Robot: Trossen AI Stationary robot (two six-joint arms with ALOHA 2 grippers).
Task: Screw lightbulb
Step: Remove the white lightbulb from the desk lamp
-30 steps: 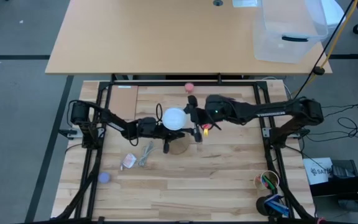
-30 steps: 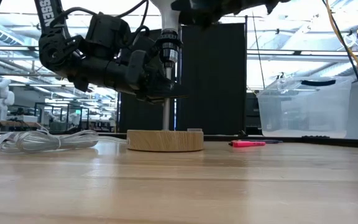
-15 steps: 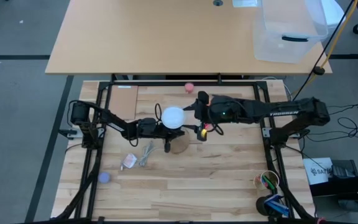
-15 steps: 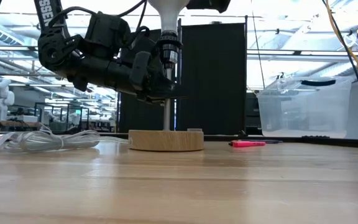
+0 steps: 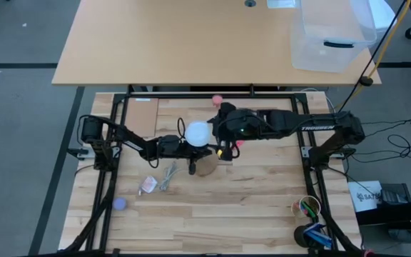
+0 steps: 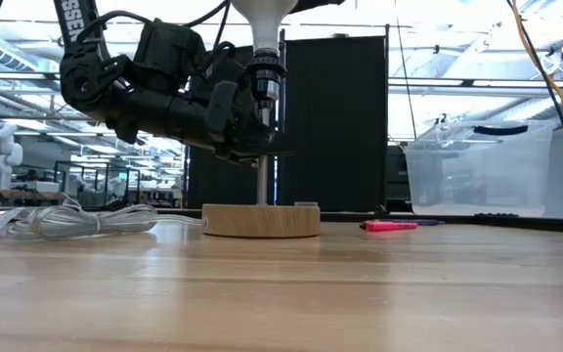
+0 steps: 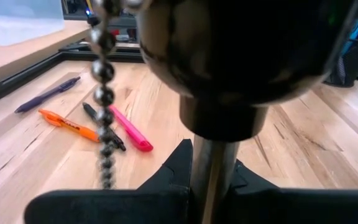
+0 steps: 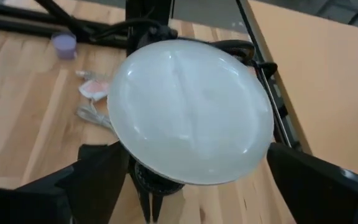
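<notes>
Here the right end effector (image 8: 191,186) straddles the lightbulb (image 8: 190,111) open, while the left end effector (image 5: 188,153) seemingly clamps the socket post (image 6: 261,181).

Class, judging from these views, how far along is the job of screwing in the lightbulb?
Done: the lightbulb stands upright with its base in the socket atop the post of the wooden base. In hand: the left gripper clamps the post, while the right gripper has its fingers either side of the globe. Left: whether the thread is fully home cannot be told, so more turning may remain, then release.
</notes>
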